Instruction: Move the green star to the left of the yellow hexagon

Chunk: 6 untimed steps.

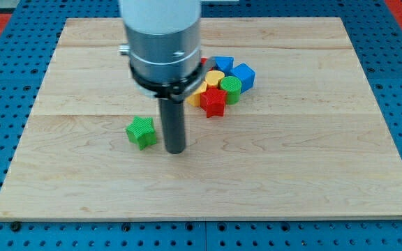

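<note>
Just left of the end effector's tip (176, 150) sits green star block (141, 132); no jaws to read, holding nothing; swing round, approach its left side, nudge toward yellow hexagon block (196, 96).

The tip (176, 150) of the dark rod is seen just to the view's right of the green star-shaped block (141, 132) on the light wooden table (313, 174). Well apart, toward the view's upper right, a cluster is formed by a red star block (214, 102), a green cylinder block (231, 88), yellow blocks (213, 79) of unclear shape and two blue blocks (243, 74).
</note>
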Available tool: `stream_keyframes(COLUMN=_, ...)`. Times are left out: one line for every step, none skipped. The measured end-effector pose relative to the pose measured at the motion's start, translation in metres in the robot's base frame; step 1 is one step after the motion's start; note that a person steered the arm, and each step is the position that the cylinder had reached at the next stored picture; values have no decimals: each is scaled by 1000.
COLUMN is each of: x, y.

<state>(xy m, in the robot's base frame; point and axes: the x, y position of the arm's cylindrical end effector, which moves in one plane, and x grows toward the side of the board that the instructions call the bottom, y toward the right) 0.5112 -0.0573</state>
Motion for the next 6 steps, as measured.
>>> stream_keyframes(x=-2, y=-54)
stream_keyframes(x=-17, y=-92)
stream_keyframes(x=-56, y=-71)
stream_keyframes(x=-71, y=-32)
stream_keyframes(x=-81, y=-32)
stream_keyframes(x=-108, y=-49)
